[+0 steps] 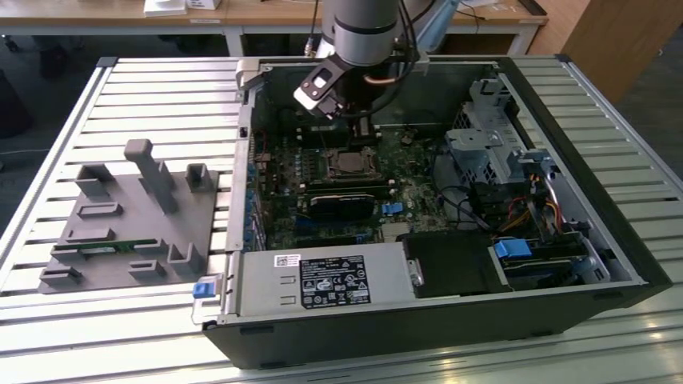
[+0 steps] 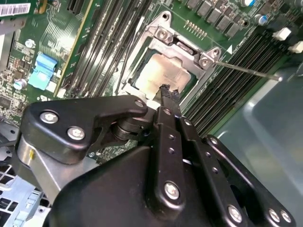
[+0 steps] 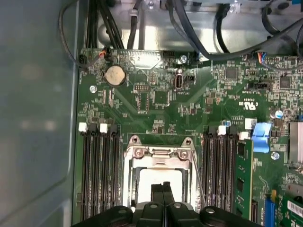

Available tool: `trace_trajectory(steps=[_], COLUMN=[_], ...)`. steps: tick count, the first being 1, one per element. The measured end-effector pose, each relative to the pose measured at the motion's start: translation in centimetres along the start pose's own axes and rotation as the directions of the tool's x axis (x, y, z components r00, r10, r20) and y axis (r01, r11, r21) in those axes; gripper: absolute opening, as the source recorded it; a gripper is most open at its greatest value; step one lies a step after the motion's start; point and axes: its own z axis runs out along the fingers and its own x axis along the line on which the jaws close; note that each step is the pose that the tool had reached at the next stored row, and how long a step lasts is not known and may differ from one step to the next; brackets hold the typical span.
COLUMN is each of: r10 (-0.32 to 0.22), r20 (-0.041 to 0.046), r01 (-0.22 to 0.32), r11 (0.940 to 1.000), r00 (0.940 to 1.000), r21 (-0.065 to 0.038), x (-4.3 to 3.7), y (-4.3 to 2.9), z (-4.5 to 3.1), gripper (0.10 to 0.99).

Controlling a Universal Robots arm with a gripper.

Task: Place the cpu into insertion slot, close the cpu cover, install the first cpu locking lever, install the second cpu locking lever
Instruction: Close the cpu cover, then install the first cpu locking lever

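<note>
Gripper (image 2: 165,90), fingers (image 3: 158,190) pressed together, hovers over the cpu (image 2: 156,71) under its closed cpu cover (image 2: 189,49); apparently the lever-locking step, demanding precise contact.

Slatted table (image 1: 160,104) bears computer case (image 1: 373,336), seemingly plastic grey fixture (image 1: 107,240).

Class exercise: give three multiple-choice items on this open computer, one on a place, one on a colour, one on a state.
1. Where is the cpu? A framed by the cpu cover; B on the grey tray; C on the table.
2. The plastic clip on the motherboard is: A red; B blue; C yellow.
3. The gripper has its fingers: A wide apart; B shut together; C round a cable.
Answers: 1 A, the cover's frame surrounds it. 2 B, it shows blue. 3 B, the tips touch.
</note>
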Motion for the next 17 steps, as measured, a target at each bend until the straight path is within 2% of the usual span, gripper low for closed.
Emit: trace_trajectory(steps=[10, 17], r10=[0.0, 0.0], r20=[0.0001, 0.0003], r01=[0.0, 0.0], r11=[1.0, 1.0], r00=[1.0, 1.0], r21=[0.0, 0.0], x=[0.0, 0.01], y=[-0.64, -0.73], z=[0.08, 0.08], gripper=[0.106, 0.106])
